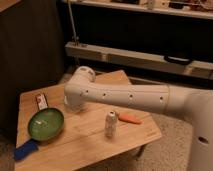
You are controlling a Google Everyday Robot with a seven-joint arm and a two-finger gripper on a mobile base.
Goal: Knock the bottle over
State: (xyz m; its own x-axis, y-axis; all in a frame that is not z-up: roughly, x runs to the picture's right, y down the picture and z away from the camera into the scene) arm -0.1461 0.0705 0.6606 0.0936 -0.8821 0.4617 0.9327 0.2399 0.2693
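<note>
Slim white bottle (pixel 110 123) upright; jaws perhaps beside plate (pixel 50 128).

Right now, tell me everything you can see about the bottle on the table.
The bottle is small, slim, white, round-topped, with faint dark label marks, plastic by its look. It stands upright on the wooden table, an orange stick lying close beside it. The hand is hidden behind the arm's far end.

Pincer (pixel 73 103) behind bowl (pixel 36 131), left of bottle (pixel 111 124)
</note>
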